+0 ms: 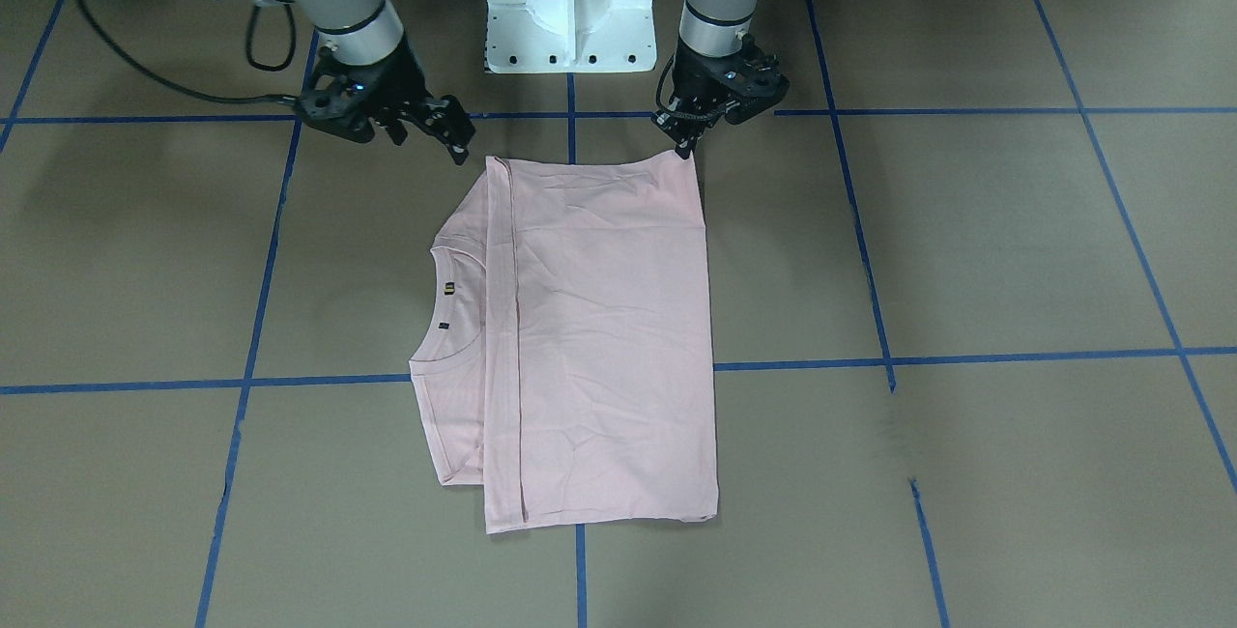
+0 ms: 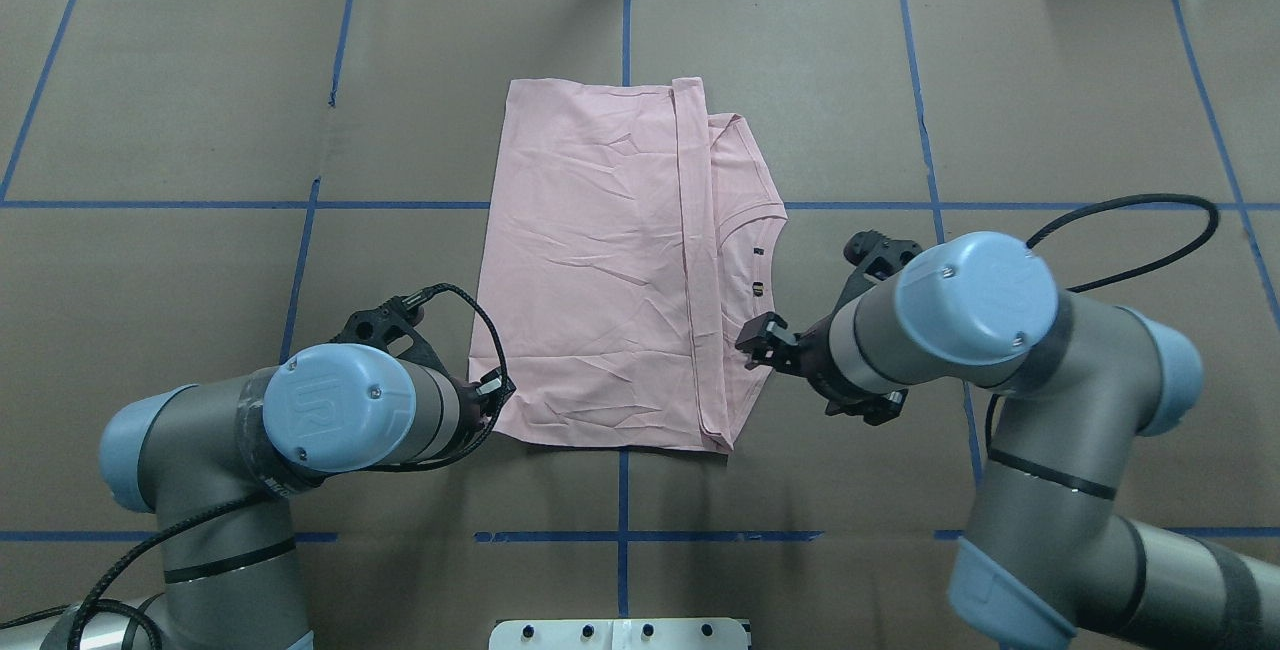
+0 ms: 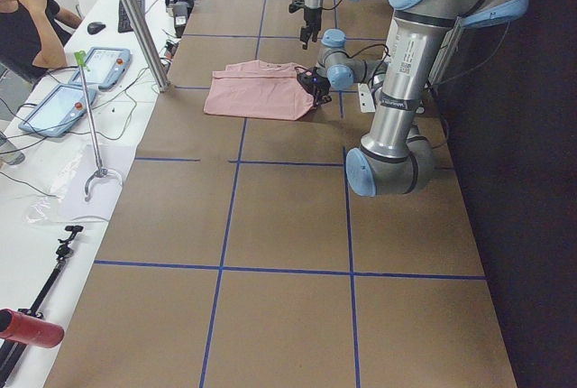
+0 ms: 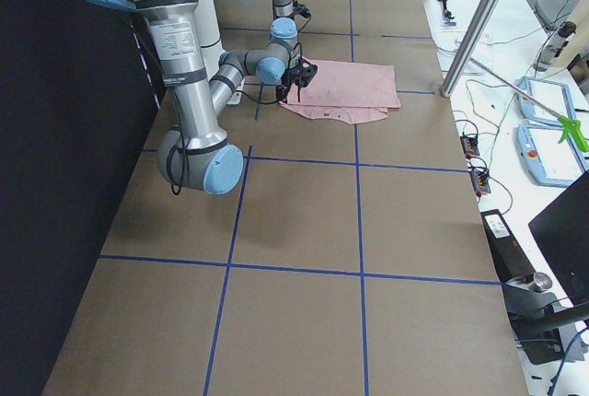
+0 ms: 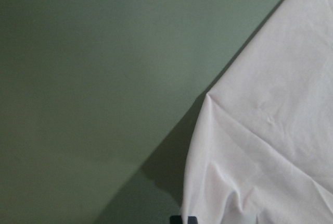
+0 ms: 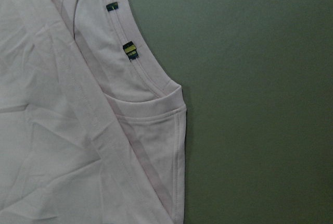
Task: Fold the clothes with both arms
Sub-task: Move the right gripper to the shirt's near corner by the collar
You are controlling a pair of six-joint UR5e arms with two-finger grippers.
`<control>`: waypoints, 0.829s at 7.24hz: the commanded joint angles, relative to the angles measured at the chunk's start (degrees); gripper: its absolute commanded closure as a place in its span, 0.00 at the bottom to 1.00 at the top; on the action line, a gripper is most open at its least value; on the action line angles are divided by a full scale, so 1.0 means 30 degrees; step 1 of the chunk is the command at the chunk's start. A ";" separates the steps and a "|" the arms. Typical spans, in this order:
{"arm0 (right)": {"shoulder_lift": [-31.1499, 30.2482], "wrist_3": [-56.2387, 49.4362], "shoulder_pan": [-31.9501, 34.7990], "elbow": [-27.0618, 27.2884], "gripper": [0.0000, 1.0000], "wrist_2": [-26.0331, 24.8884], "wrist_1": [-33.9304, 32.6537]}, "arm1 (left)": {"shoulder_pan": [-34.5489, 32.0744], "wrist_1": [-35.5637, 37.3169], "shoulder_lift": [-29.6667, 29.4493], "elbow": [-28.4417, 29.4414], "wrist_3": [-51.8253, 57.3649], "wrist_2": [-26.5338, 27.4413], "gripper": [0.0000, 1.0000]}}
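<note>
Starting at the left, our left pincer [image 2: 497,392] is down at the near left corner of the pale pink T-shirt [image 2: 590,270]. Its wrist view shows the cloth drawn up in a small peak to the fingertips, so we judge it clamped on that corner. The T-shirt lies flat in the middle of the brown worktop [image 2: 200,130], already folded once. Its hem band [image 2: 690,260] runs from far to near across the chest, and the collar [image 6: 140,67] peeks out on the right. Farther right, our right pincer [image 2: 757,342] hangs over the near shoulder [image 6: 166,109] with its jaws apart, holding nothing. We expect the shirt to be light, limp and forgiving. It should drape from whatever point we lift and sag between two holds, and the stacked layers may slide apart. We would therefore take it at the two near corners. On the right we would bite both the hem band and the shoulder beneath it, then raise both sides evenly so the fold stays square.
</note>
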 commanded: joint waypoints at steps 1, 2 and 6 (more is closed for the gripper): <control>0.0743 0.1060 -0.1630 -0.1286 0.00 -0.1579 -0.0179 | -0.0171 0.0000 0.0006 -0.0011 0.0081 -0.0029 1.00; 0.1034 0.1089 -0.1987 -0.1988 0.00 -0.2140 -0.0091 | -0.0172 0.0029 0.0006 -0.0011 0.0458 -0.0029 1.00; 0.1768 0.1002 -0.2254 -0.3631 0.00 -0.2263 0.0086 | -0.0172 0.0000 0.0006 -0.0040 0.0491 -0.0029 1.00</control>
